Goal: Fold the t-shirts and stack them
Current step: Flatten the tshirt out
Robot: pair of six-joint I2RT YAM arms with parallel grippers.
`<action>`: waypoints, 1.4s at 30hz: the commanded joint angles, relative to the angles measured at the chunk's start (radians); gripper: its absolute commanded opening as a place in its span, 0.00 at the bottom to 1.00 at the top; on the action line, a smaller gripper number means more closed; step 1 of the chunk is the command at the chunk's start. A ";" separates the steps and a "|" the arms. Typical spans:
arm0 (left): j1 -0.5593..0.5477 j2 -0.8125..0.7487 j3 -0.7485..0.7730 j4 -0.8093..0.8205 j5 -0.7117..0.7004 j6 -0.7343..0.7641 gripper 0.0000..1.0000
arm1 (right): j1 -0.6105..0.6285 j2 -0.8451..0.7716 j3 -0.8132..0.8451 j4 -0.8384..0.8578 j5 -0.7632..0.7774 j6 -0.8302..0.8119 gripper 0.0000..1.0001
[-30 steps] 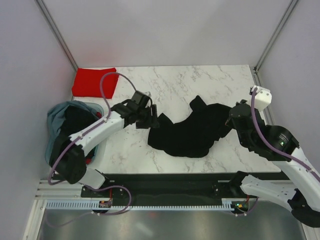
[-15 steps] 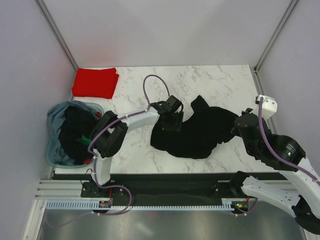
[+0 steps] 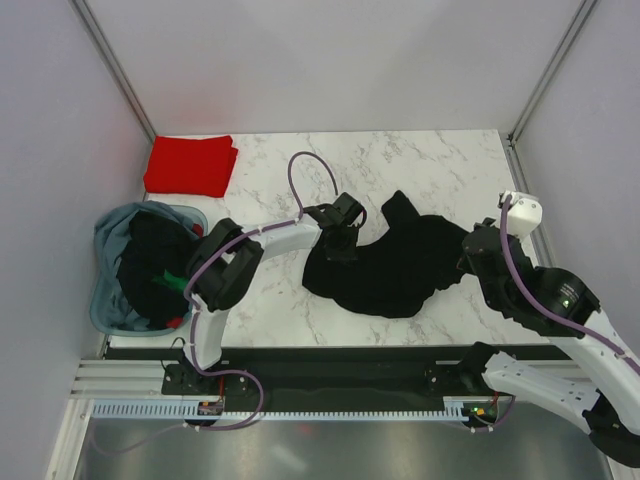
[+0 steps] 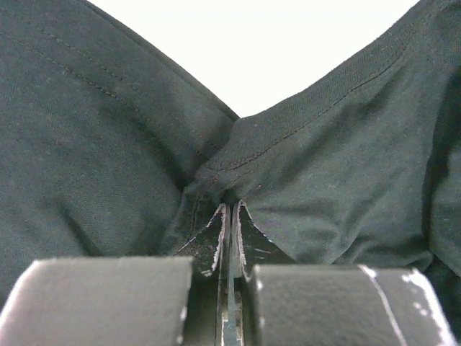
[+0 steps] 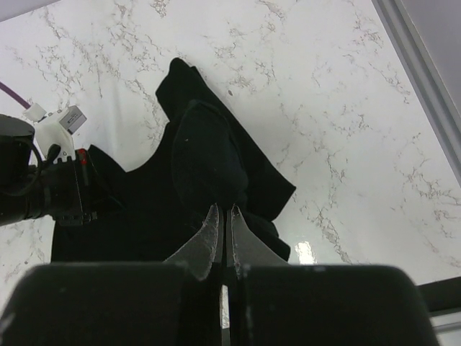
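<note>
A large black t-shirt [image 3: 390, 272] lies crumpled in the middle of the marble table. My left gripper [image 3: 338, 247] sits at the shirt's left edge, shut on a pinched fold of it [image 4: 230, 205]; dark cloth [image 4: 86, 130] fills the left wrist view. My right gripper [image 3: 469, 256] is at the shirt's right side, shut on a raised bunch of the black cloth [image 5: 224, 210]. A bright red t-shirt [image 3: 188, 165] lies folded at the far left corner. More shirts, black [image 3: 150, 255] and green [image 3: 172, 277], are heaped in the tub.
The grey-blue fabric tub [image 3: 101, 310] stands at the left edge, beside the left arm's base. Bare marble [image 3: 440, 170] stretches behind the black shirt. A metal frame post [image 3: 512, 145] runs along the table's right side.
My left arm moved down and right onto the black shirt's left edge, and its jaws closed on the cloth. The right arm shifted slightly, still holding the shirt.
</note>
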 commanded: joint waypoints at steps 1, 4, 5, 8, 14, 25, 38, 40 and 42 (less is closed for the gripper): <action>-0.004 -0.021 -0.020 -0.005 -0.053 0.012 0.02 | -0.003 0.023 0.027 0.018 0.019 -0.030 0.00; -0.002 -0.117 0.019 -0.087 -0.138 0.047 0.02 | -0.001 0.059 0.091 0.030 0.023 -0.067 0.00; -0.002 -0.186 0.047 -0.121 -0.165 0.059 0.02 | -0.003 0.069 0.114 0.034 0.026 -0.079 0.00; 0.001 -0.276 0.201 -0.268 -0.276 0.114 0.02 | -0.003 0.125 0.232 0.062 0.022 -0.131 0.00; 0.004 -0.414 0.542 -0.422 -0.422 0.212 0.02 | -0.001 0.215 0.517 0.137 -0.099 -0.248 0.00; 0.019 -0.377 1.012 -0.295 -0.480 0.534 0.02 | -0.001 0.273 0.890 0.096 -0.207 -0.193 0.00; 0.108 -0.086 1.081 0.011 -0.206 0.371 0.02 | -0.001 0.261 0.828 -0.042 0.023 -0.164 0.00; 0.107 0.037 1.090 0.000 -0.111 0.288 0.02 | -0.003 0.269 0.803 -0.062 0.031 -0.139 0.00; 0.107 0.116 1.092 -0.011 0.013 0.224 0.02 | -0.001 0.275 0.768 -0.088 0.046 -0.116 0.00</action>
